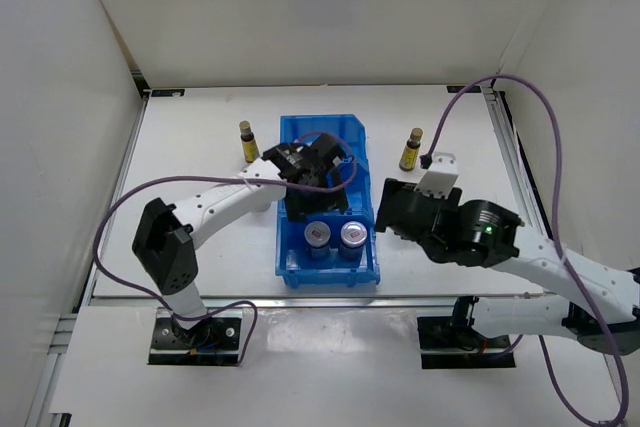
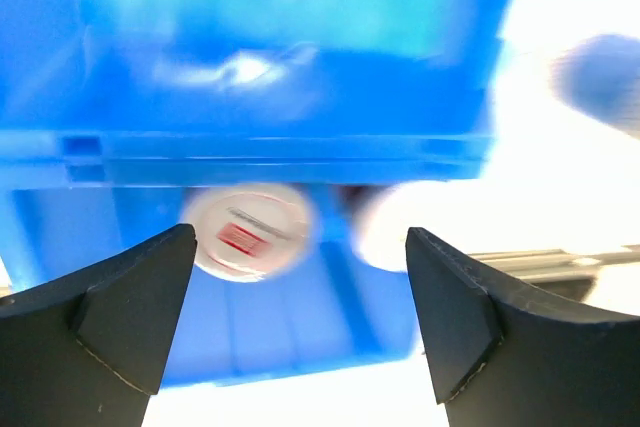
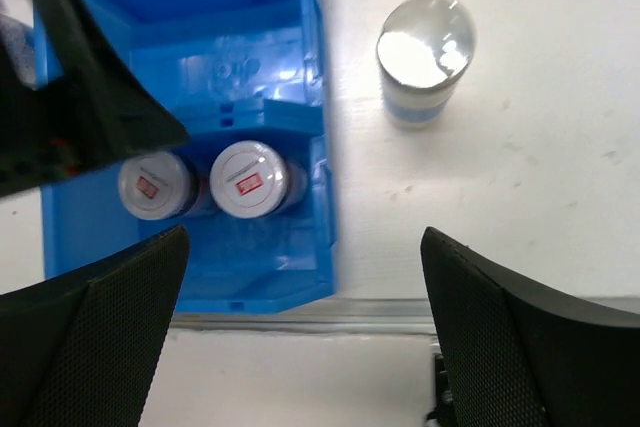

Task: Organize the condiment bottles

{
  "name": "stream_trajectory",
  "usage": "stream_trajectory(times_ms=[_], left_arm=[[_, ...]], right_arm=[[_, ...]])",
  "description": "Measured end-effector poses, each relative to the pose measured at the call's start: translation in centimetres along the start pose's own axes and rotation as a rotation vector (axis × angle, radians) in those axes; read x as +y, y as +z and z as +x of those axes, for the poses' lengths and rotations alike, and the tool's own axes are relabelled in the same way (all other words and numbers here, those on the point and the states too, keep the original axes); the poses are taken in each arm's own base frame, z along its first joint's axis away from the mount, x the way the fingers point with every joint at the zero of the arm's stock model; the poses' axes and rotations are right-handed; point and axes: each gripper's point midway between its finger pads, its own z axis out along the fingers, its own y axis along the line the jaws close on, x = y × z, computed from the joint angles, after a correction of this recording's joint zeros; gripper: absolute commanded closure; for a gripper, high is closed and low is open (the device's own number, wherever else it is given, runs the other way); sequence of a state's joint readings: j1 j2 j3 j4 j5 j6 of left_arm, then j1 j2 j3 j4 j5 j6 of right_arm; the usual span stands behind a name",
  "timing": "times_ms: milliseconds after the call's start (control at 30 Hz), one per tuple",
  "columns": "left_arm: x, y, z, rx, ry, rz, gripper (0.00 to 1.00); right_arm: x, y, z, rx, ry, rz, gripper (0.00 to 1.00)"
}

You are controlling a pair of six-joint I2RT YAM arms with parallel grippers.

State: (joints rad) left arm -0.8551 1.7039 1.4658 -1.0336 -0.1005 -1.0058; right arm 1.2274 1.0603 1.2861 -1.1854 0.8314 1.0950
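**Two jars binned, both grippers spread wide**

In the top view the blue bin (image 1: 330, 125) sits at centre frame on the white table (image 1: 200, 157). Its lowest compartment holds two silver jars side by side with their red-marked lids up: the left jar (image 1: 318, 235) and the right jar (image 1: 352, 235).

The left gripper (image 2: 300, 237) hangs over the middle of the bin. Its wrist view shows the black fingers (image 2: 120, 307) set wide apart with nothing between them, and the jar lids blurred beyond.

The right gripper (image 3: 305, 235) hovers just right of the bin, low in the top view, its jaws likewise wide and holding nothing. In the upper right of its wrist view a white-blue cylinder (image 3: 424, 62) stands upright on the table, apart from the bin.

Two amber bottles stand upright on the table in the upper half of the top view. The first amber bottle (image 1: 247, 142) is near the bin's left wall, and the second amber bottle (image 1: 411, 150) is off to the bin's right.
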Motion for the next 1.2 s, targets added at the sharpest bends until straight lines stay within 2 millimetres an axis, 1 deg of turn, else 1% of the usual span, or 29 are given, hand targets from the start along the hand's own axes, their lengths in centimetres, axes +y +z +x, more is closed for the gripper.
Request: stream_trajectory(times_ms=[100, 133, 167, 233, 300, 367, 433, 533, 600, 700, 767, 833, 933, 967, 1033, 1100, 1167, 1200], left_arm=[[-2.8, -3.9, -3.1, -0.116, 0.045, 0.087, 0.02], [-3.4, -5.3, -3.8, -0.155, 0.065, 0.116, 0.02], [-3.7, -6.8, -4.4, -0.194, 0.086, 0.143, 0.02], [-3.4, -9.8, -5.2, -0.263, 0.121, 0.179, 0.01], [-2.4, -12.4, -5.6, -0.326, 0.151, 0.199, 0.01], [-0.9, -15.0, -6.2, -0.405, 0.174, 0.213, 0.01], [1.4, -17.0, -6.3, -0.478, 0.191, 0.201, 0.01], [5.5, -18.6, -6.1, -0.565, 0.208, 0.148, 0.01], [8.1, -18.8, -5.9, -0.607, 0.214, 0.101, 0.01], [12.1, -17.9, -5.6, -0.645, 0.209, 0.004, 0.01], [14.6, -17.0, -5.3, -0.661, 0.200, -0.071, 0.01], [16.9, -15.8, -5.0, -0.671, 0.187, -0.146, 0.01], [19.4, -13.8, -4.1, -0.662, 0.173, -0.234, 0.01], [19.9, -13.4, -3.8, -0.655, 0.173, -0.253, 0.01], [20.5, -12.7, -3.5, -0.646, 0.174, -0.281, 0.01], [20.5, -12.8, -3.8, -0.660, 0.165, -0.292, 0.01], [20.6, -12.8, -4.1, -0.671, 0.162, -0.304, 0.01], [20.6, -12.8, -4.1, -0.672, 0.163, -0.311, 0.01]], right_arm=[[-1.5, -0.5, -1.8, -0.033, -0.042, 0.015, 0.00], [-2.0, -0.5, -2.3, -0.041, -0.064, 0.026, 0.00], [-2.4, -0.4, -2.7, -0.045, -0.083, 0.041, 0.00], [-3.1, 0.0, -3.4, -0.048, -0.122, 0.077, 0.00], [-3.5, 0.8, -3.5, -0.034, -0.162, 0.117, 0.00], [-3.6, 1.9, -3.2, -0.003, -0.192, 0.149, 0.00], [-3.9, 3.4, -2.6, 0.042, -0.211, 0.175, 0.00], [-4.7, 5.9, -1.4, 0.126, -0.209, 0.210, 0.00], [-5.2, 7.3, -0.5, 0.181, -0.212, 0.223, 0.00], [-5.6, 8.9, 0.4, 0.244, -0.207, 0.216, 0.00], [-5.8, 9.6, 0.5, 0.268, -0.191, 0.203, 0.00], [-6.1, 10.4, 0.1, 0.281, -0.168, 0.192, 0.00], [-6.3, 11.5, -0.1, 0.303, -0.150, 0.178, 0.00], [-6.4, 12.0, 0.0, 0.315, -0.146, 0.177, 0.00], [-6.5, 12.8, 0.2, 0.343, -0.146, 0.170, 0.07], [-6.4, 13.6, 0.6, 0.371, -0.142, 0.154, 0.14], [-6.3, 14.3, 1.1, 0.400, -0.145, 0.140, 0.18], [-6.4, 14.6, 1.3, 0.410, -0.148, 0.142, 0.25]])
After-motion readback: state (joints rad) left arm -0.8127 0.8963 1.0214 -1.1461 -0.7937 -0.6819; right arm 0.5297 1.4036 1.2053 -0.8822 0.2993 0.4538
